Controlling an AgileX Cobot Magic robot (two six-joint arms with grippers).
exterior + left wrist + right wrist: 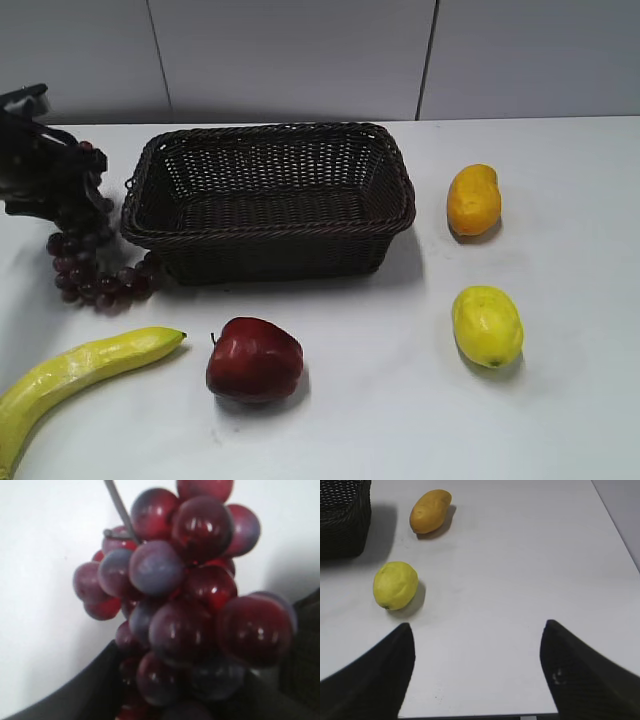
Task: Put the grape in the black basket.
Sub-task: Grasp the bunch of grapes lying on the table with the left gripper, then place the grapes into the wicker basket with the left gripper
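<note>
Left fingers (75, 205) grip the grape (95, 265) at its far end, right fingers (475, 672) spread idle; dangling berries could snag the black basket (270, 232) rim just right

grape (185, 605) bunch filling most of frame, glossy dark red-purple, thin grey stem (120, 510) sticking up at top, left claw (190, 700) fingers flanking bunch's lower end, dark and blurred, white worktop (40, 580) showing behind
</note>
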